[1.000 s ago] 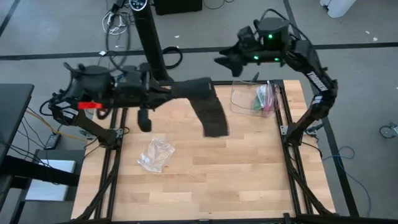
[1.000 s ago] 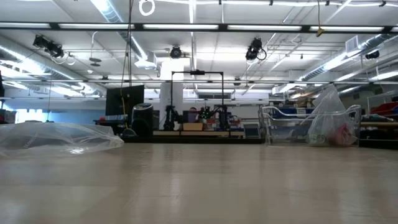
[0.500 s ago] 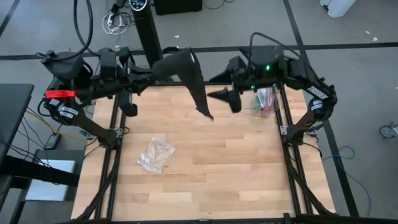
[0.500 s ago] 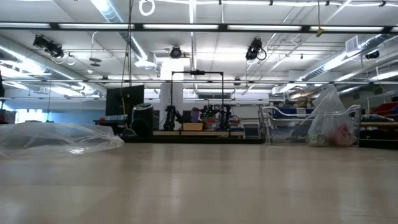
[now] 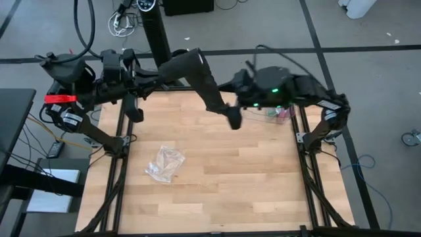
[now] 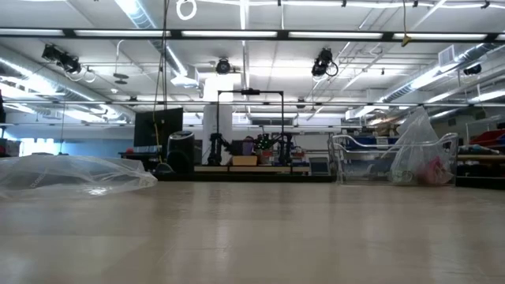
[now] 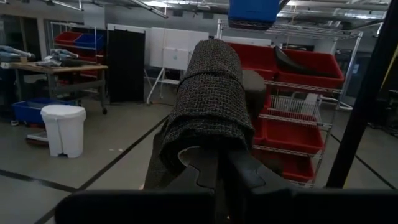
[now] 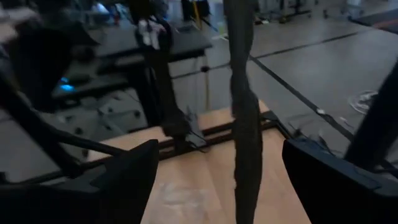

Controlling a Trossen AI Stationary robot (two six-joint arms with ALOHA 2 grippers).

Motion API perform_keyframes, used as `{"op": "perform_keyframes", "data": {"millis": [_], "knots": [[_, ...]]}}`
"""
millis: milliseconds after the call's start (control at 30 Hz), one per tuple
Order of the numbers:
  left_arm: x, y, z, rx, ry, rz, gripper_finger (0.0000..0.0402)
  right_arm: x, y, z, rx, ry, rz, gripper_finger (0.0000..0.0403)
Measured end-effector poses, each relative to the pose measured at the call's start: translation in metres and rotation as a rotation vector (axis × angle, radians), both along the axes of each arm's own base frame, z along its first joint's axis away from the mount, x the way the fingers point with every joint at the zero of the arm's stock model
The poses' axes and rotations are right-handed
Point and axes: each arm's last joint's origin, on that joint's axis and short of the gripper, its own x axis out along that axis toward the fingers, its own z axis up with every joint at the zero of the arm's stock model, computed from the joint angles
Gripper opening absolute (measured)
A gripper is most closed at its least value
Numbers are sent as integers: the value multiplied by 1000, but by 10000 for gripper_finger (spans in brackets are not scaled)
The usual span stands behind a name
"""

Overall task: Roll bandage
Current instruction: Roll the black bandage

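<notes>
Wooden table (image 5: 217, 171) below; left gripper (image 5: 158, 78) pinches bandage (image 5: 200, 82) above its far edge; right gripper (image 5: 233, 105) spread wide around hanging strip.

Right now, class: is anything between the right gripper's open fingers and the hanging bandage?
Nothing visible. The bandage, held up by the left gripper, hangs freely between the right gripper's spread fingers, with only air around it.
</notes>
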Motion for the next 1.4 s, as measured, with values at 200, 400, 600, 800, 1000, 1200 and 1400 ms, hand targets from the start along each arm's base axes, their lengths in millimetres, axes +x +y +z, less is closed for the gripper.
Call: {"op": "perform_keyframes", "data": {"millis": [200, 400, 600, 800, 1000, 1200, 1400], "knots": [[-2, 0, 2, -14, -11, -27, 12, 32, -6, -22, -18, 60, -45, 308], [-13, 1, 11, -33, -65, -65, 12, 43, -11, -26, -56, 55, -73, 139], [-23, 2, 20, -18, -108, -70, 12, 44, -20, -24, -62, 33, -31, 18], [-29, 5, 25, 57, -126, -13, 12, 48, -16, -34, 20, 92, 63, 5], [-36, 10, 21, 122, -51, 156, 12, 46, 8, -33, 106, 82, 171, 3], [-34, 16, 3, 187, 174, 337, 12, 40, 35, -25, 184, 49, 221, 2], [-11, 20, -26, 206, 367, 390, 12, 35, 46, -16, 203, -21, 207, 1]]}}
